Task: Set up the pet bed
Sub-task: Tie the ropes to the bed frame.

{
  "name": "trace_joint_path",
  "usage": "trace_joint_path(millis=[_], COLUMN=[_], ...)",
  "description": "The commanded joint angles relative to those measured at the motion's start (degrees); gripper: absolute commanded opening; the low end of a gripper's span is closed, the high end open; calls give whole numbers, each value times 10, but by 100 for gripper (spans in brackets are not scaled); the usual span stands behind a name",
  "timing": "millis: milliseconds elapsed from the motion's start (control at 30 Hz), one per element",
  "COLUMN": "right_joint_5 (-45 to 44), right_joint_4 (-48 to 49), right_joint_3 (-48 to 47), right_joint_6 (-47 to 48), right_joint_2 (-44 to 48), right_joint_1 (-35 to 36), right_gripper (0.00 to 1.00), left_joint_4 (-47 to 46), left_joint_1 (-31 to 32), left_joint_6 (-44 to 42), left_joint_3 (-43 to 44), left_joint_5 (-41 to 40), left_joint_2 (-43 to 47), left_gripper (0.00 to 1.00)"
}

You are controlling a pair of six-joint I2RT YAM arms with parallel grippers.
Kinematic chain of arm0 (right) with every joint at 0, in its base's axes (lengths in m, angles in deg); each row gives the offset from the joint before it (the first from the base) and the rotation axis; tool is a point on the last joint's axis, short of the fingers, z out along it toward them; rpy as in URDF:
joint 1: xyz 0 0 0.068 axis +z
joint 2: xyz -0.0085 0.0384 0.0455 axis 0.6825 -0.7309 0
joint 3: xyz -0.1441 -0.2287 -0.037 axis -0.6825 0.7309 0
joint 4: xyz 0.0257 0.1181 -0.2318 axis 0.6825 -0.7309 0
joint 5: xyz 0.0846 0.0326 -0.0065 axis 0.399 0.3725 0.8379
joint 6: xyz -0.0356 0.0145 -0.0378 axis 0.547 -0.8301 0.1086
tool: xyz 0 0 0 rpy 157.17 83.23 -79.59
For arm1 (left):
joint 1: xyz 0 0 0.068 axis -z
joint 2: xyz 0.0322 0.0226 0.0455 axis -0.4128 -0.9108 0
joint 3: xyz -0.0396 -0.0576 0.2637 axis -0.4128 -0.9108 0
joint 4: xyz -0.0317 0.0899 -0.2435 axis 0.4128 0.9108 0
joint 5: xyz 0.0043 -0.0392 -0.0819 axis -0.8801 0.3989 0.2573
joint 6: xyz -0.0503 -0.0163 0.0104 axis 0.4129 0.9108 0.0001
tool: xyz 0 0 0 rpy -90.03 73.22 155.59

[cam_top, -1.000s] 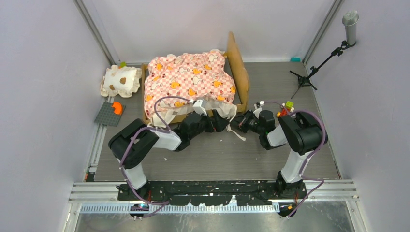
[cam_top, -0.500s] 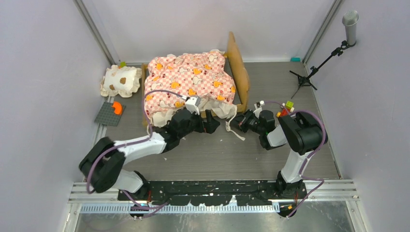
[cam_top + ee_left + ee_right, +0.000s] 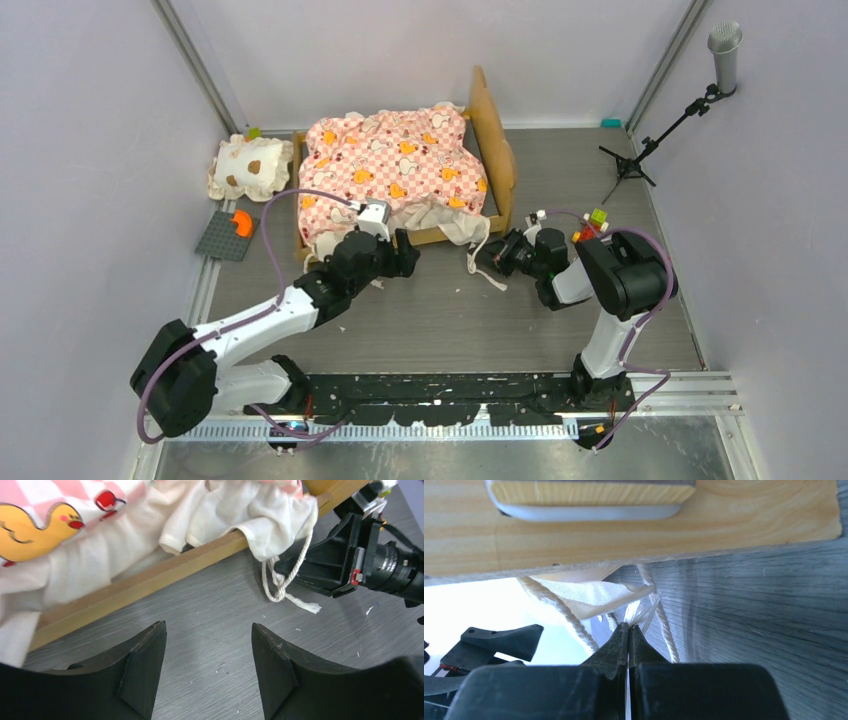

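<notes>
The right gripper [image 3: 629, 628] pinches the white rope tie [image 3: 276, 585] of the pink checkered mattress [image 3: 390, 160], the cord hanging slack; the left gripper [image 3: 207, 630] has its jaws spread, empty.

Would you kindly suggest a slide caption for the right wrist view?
Right pincer shut on the mattress cord, just below the wooden bed frame.

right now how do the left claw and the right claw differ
The left claw is open and empty; the right claw is shut on the white cord. The left claw hangs over the floor by the pet bed's front rail; the right claw sits at its corner. Both are black and low beside the bed.
</notes>
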State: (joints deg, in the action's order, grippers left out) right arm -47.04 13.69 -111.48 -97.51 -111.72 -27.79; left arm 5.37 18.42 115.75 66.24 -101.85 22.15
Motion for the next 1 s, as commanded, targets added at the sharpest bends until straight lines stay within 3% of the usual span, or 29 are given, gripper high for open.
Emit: trace_joint_path(millis=[0,167,267,367,533,967], right_joint_5=[-9,-10,-9,-7,-6,6], right_joint_4=[17,2,-1,-4,-10,-3], right_joint_3=[-11,-13,-16,-16,-17,-21], right_joint_6=[10,15,13,14,17,8], right_joint_2=[17,27,28,31,34,37], right_joint_1=[-3,-2,-3,-2,-2,-2], right_gripper=[1,1,1,1,1,1], left_joint_4=[-18,-71,-159,-184,-184,-300], left_joint_1=[28,87,83,82,80,34], left_joint_6=[45,95,126,141,139,163], left_joint_3=[29,41,28,36,52,77], left_joint_5=[15,-30,-6,5,0,82], left_joint_2=[-52,-117,-165,-198,-222,-323], left_gripper=[63,63,62,61,44,43])
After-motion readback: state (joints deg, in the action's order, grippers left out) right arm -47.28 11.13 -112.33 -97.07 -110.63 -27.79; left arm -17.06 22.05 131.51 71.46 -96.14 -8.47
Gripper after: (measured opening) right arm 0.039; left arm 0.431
